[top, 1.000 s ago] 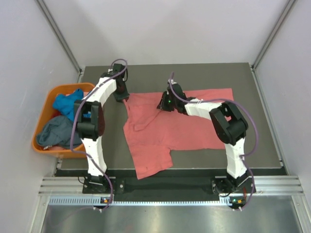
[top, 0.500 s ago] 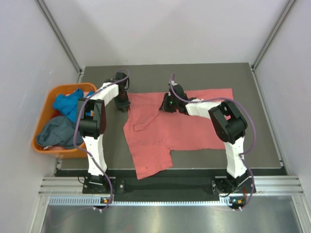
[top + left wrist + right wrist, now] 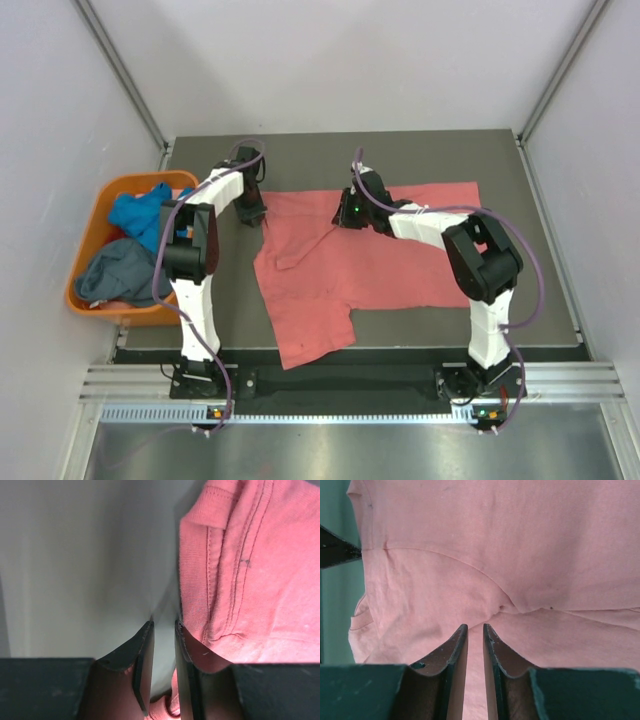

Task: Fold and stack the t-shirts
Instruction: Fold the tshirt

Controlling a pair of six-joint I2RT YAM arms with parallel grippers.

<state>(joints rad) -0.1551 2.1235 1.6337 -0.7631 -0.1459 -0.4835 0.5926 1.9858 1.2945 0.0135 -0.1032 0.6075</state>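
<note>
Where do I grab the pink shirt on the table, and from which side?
Take the salmon-pink t-shirt by its stitched far-left hem, coming from the left: the body lies flat, and only that curled edge probably offers a lip.

Dark grey table [image 3: 540,200] set mid-frame, plain pale walls [image 3: 330,60] seen on three sides, aluminium struts [image 3: 121,70] fixed in the upper corners, metal rail [image 3: 130,385] and steel sheet [image 3: 340,450] laid along the bottom edge, soft even light.

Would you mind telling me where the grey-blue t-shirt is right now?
In the top view, the grey-blue t-shirt lies at far left in the orange tub, at its near end, next to the bright blue t-shirt.
</note>
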